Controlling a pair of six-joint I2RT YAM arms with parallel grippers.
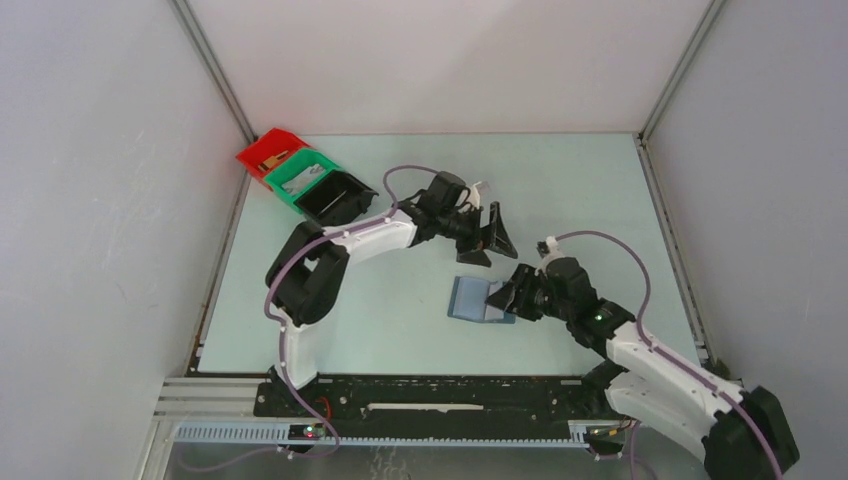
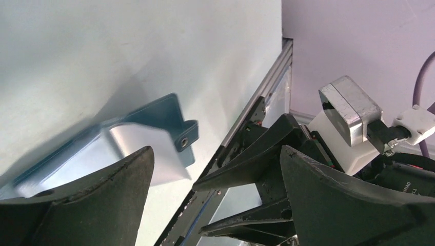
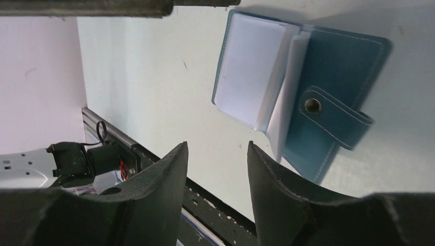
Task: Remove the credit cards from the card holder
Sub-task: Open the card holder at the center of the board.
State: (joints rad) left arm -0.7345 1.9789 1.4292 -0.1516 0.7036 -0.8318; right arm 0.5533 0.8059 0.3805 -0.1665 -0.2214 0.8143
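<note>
Blue card holder (image 1: 476, 298) lies spread open flat on the counter (image 1: 400, 320), mid-right, snap tab (image 3: 328, 110) undone & sticking out. The right tool (image 1: 507, 297) is well above the holder's right edge, jaws partway apart, nothing betw them. From its own cam the holder sits just ahead of the tips, not in them. The left tool (image 1: 487, 243) hangs above & beyond the holder, jaws wide, empty

Step, I'd say: holder's open, no card out yet, so this is the reach for the 1st card. Next move prob needs one tool to pin the blue cover while the other pinches the pale card's free edge & slides it out. It's thin & flat, so come in shallow

Count: 1 holder. 1 pale card (image 3: 251, 72) showing on top, plus a 2nd pale leaf edge next to it; how many sit under, can't tell. No loose cards on the counter that I can see. 2 arms. 3 bins far left: red bin (image 1: 262, 152), green bin (image 1: 298, 172), black bin (image 1: 340, 197); sth small in red & green, too small to tell
</note>
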